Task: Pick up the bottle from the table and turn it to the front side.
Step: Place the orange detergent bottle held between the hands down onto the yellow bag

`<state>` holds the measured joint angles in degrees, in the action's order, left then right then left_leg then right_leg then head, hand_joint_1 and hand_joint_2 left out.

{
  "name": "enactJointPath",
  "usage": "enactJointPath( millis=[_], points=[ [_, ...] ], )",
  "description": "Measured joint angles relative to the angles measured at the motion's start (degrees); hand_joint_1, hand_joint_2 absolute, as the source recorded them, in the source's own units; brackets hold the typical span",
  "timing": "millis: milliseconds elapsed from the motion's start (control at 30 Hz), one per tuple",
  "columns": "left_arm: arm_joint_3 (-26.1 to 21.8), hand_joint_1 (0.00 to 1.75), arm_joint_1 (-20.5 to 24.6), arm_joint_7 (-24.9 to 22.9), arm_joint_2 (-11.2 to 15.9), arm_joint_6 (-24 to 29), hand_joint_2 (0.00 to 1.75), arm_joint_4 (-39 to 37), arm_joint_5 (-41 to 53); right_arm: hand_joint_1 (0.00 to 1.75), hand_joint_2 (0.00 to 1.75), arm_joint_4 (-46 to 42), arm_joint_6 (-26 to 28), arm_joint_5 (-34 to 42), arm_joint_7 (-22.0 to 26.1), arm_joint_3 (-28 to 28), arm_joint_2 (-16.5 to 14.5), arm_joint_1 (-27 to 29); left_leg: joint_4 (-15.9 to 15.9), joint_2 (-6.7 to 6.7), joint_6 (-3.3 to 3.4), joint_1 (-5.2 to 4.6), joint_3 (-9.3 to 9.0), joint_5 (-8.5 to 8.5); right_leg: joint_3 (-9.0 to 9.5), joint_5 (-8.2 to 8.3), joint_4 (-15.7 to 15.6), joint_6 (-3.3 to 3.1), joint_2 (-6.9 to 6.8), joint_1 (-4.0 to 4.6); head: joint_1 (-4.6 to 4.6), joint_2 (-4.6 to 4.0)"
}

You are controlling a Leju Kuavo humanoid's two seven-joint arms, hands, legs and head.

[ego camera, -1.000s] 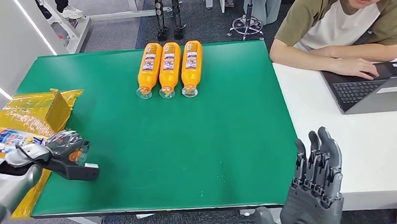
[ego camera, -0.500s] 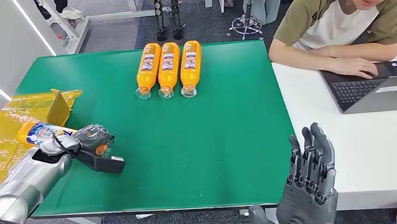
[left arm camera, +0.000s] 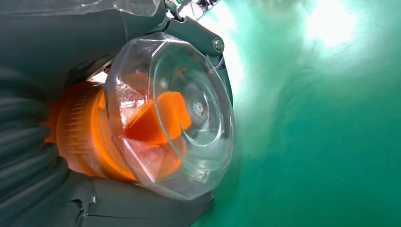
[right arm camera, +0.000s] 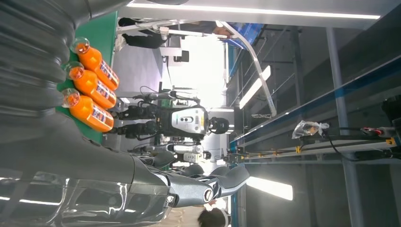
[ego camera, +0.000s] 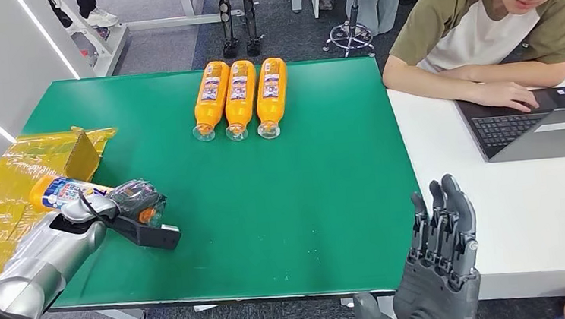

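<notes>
My left hand (ego camera: 116, 209) grips an orange bottle (ego camera: 65, 192) near its clear cap, low over the green table's (ego camera: 282, 197) front left part; the bottle lies almost flat with its label up. In the left wrist view the clear faceted cap (left arm camera: 170, 113) and orange neck fill the space between my fingers (left arm camera: 28, 156). My right hand (ego camera: 444, 265) hovers open off the table's front right corner, fingers pointing up and holding nothing. Three more orange bottles (ego camera: 241, 98) lie side by side at the table's far middle, caps toward me; they also show in the right wrist view (right arm camera: 90, 85).
A yellow plastic-wrapped box (ego camera: 15, 188) sits at the table's left edge, right behind the held bottle. A person (ego camera: 498, 28) sits at the white table (ego camera: 528, 216) on the right, a hand on a laptop (ego camera: 536, 128). A stool (ego camera: 355, 9) stands beyond the table.
My left hand carried the bottle from over the yellow box rightward onto the green table, then nearly stopped. My right hand held its height and stayed open.
</notes>
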<state>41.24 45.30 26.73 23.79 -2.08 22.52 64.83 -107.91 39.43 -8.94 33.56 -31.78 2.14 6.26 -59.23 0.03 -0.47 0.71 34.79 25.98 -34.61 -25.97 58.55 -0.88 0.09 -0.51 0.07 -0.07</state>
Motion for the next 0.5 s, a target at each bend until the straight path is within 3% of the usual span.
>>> enactJointPath(
  millis=[300, 500],
  points=[
    [0.0, 1.75, 0.0, -0.7, 0.0, -0.3, 1.75, -0.3, -1.0, 0.00, 1.75, 0.0, -0.3, -0.2, 0.0, 0.0, -0.1, 0.0, 0.0, 0.00, 0.00, 0.00, 0.00, 0.00, 0.01, 0.00, 0.0, 0.00, 0.00, 0.00, 0.00, 0.00],
    [-0.2, 1.75, -0.6, -7.6, 0.1, -0.1, 1.75, -0.6, -3.9, 0.00, 1.75, 0.0, -0.9, -1.4, -0.1, 0.3, -0.4, -0.1, 0.0, -0.01, 0.00, 0.00, -0.01, 0.00, 0.05, 0.00, 0.0, 0.00, -0.01, 0.00, 0.01, 0.00]
  ],
)
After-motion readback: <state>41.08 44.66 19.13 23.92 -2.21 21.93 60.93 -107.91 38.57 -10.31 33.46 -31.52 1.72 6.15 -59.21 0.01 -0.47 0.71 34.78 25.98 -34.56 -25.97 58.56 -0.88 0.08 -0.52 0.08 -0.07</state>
